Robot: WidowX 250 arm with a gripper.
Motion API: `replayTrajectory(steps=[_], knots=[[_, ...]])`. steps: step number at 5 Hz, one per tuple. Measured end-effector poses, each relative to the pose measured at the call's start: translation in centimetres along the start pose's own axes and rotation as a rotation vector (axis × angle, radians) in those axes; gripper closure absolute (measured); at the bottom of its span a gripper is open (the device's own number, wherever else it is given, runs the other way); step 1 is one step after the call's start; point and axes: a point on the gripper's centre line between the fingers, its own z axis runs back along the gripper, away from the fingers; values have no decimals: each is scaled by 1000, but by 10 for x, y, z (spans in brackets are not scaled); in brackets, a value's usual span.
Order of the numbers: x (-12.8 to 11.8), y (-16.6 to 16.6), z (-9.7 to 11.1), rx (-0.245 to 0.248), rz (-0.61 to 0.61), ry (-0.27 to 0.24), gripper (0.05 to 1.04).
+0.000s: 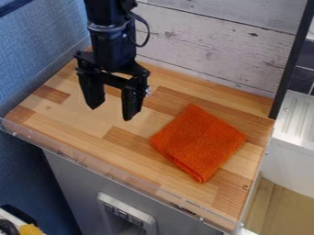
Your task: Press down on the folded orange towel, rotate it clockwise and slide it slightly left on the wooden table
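The black gripper [111, 110] hangs over the left half of the wooden counter with its two fingers spread wide and nothing between them. To its right, a folded orange cloth [199, 141] lies flat on the counter [80, 120], turned at an angle, with its layered folded edge toward the lower left. A stretch of wood separates the cloth from the gripper, and the two do not touch.
A whitewashed plank wall [215, 43] stands behind the counter, and a blue wall [36, 50] is at the left. A clear low edging [110, 172] runs along the front. At the right are a dark upright post [289, 69] and a white ridged surface [297, 117].
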Motion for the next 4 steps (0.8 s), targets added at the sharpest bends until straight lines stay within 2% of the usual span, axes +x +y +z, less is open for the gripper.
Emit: replayTrajectory(steps=[1,2,4], knots=[[2,-8,0,-3,72,-5,87],[8,-21,-3,1,192,-15,84],[36,-54,-2,-5,464,-64,87]])
